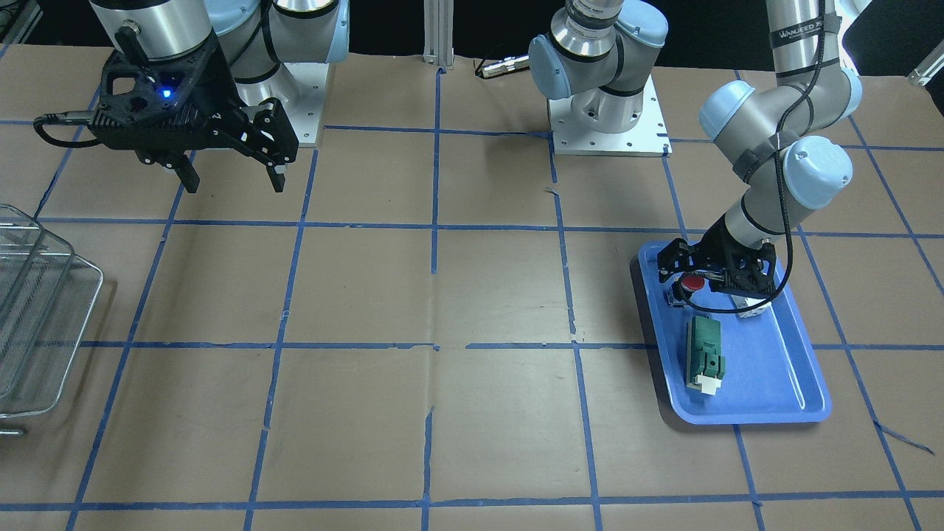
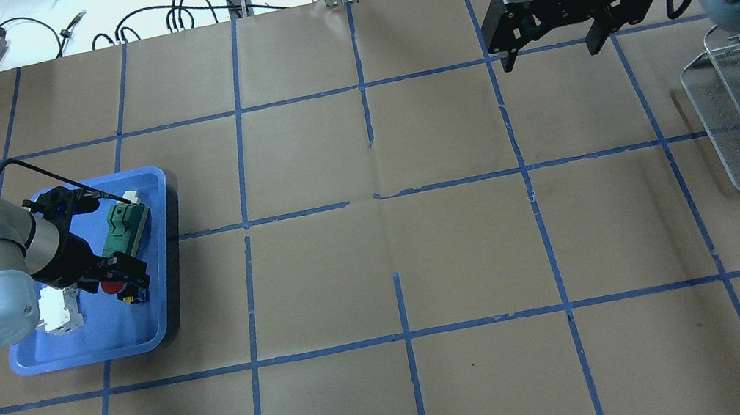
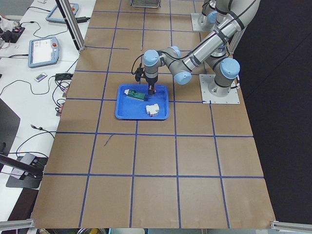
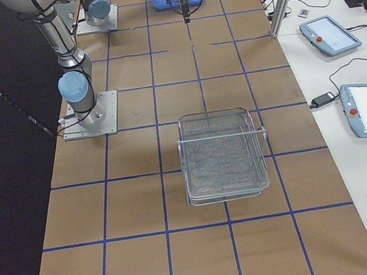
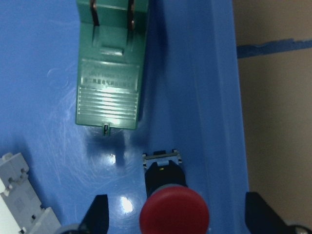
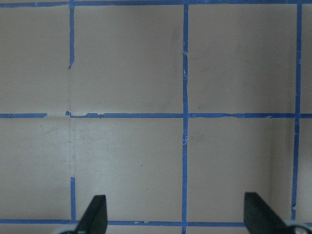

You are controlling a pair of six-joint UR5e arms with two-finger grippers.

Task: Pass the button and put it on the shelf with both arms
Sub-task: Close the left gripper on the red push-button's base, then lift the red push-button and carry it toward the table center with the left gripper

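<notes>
Button [image 1: 692, 282]: lying in blue tray [image 2: 101, 339], near green component [image 5: 109, 87], whose moulded lettering is blurring past reading.
Left hand [image 5: 176, 214]: straddling the red cap, fingers spread wide.
Right hand [image 1: 234, 183]: hanging wide, gripping nothing.
Shelf [image 4: 221, 134]: sitting on tabletop [image 1: 479, 295], well apart.
Left arm strap [image 1: 796, 33]: reading "WANJEED".

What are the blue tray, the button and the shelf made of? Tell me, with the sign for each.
The blue tray is probably glossy moulded plastic: bright glints, fine scuffs. The button: red cap looks like smooth plastic, evenly coloured, dull sheen. The shelf looks like bare silvery metal: wire mesh on a thicker wire rim, the table showing through.
</notes>
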